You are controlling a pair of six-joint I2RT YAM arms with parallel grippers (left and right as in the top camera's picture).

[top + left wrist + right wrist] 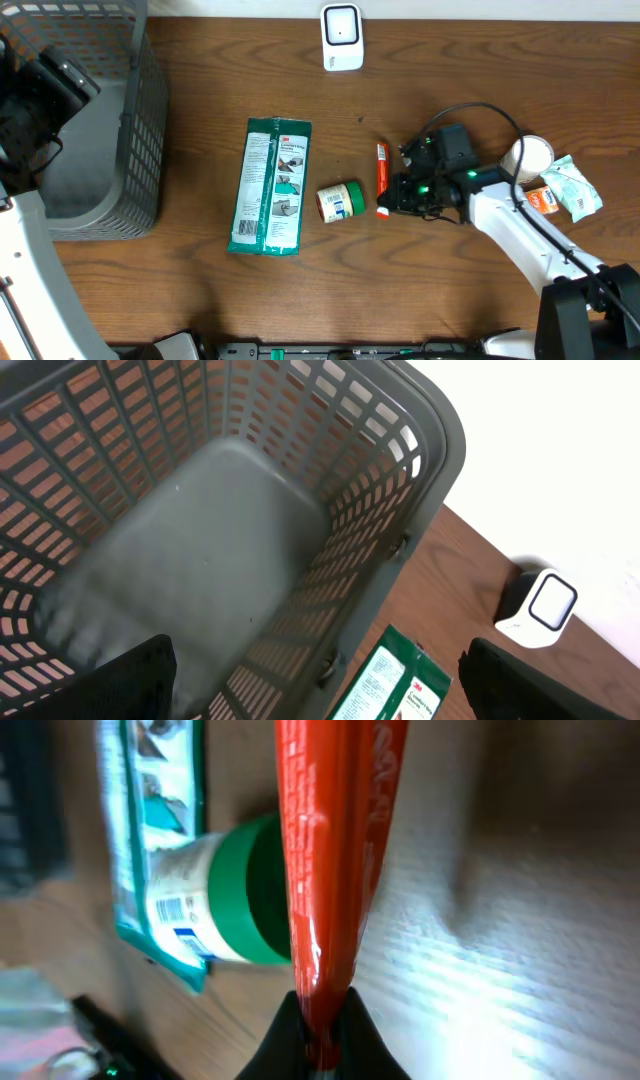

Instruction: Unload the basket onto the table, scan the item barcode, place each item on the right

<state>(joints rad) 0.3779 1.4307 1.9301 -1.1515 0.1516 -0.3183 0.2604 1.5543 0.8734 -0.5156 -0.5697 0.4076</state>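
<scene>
**A:** What has the right claw point(322, 1042) got?

**B:** It is pinched tight on the near end of the red tube point(335, 850), with the tube's flat tip squeezed between the two dark fingers. The rest of the tube runs away from the claw across the brown table point(450, 280). I cannot tell whether it rests on the wood or sits just above it.

**A:** What is next to it?

**B:** Just to its left a small jar with a green cap point(340, 201) lies on its side. Beyond that a long green packet point(270, 185) lies flat. On the far right side of the table there is a white roll point(527, 157) beside a crumpled green-and-white pouch point(575, 187).

**A:** And the left claw point(315, 695)?

**B:** It is spread wide and holds nothing. It hangs over the grey basket point(140, 110) at the table's left end, and only the basket's bare floor shows under it.

**A:** Where is the scanner?

**B:** The white scanner point(342, 38) stands at the far edge of the table. It is well apart from the tube.
</scene>
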